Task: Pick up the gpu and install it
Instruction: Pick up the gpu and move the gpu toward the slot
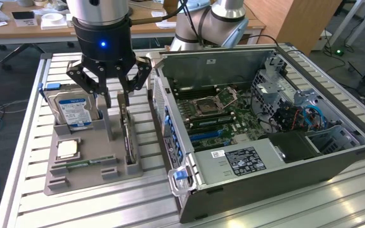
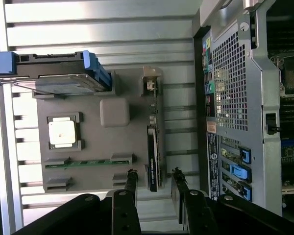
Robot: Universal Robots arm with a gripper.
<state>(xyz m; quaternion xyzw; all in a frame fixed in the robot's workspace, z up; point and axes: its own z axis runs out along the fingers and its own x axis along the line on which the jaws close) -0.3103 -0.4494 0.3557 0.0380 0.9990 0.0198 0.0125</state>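
Jaws part open, holding nothing, poised over the gpu (image 1: 129, 135) (image 2: 153, 156) w/ one finger (image 2: 131, 188) either side of the card's end; can't tell if any pad touches it. Gpu stands on edge in a slot of the grey tray (image 1: 87, 178), right under the jaws. White print on its black top edge, too small to read. Blue light (image 1: 103, 44) glows on the wrist above the jaws.

Further out, on the side away from the case: green memory stick (image 1: 87, 162) standing on edge, square silver CPU chip (image 1: 67, 148), then hard drive (image 1: 73, 110) on edge at the tray's corner. Its blue label has text, not legible.

On the jaws' other side, close by: open PC case (image 1: 309, 164) on the slatted metal table (image 1: 106, 209), motherboard (image 1: 217, 114) exposed. Black label (image 1: 241, 160) w/ white print and a small white sticker (image 1: 217, 153) beside it, neither readable. Blue latch (image 1: 180, 175) at the case's corner.

Farthest behind the jaws: wooden table (image 1: 17, 29) w/ misc. items.
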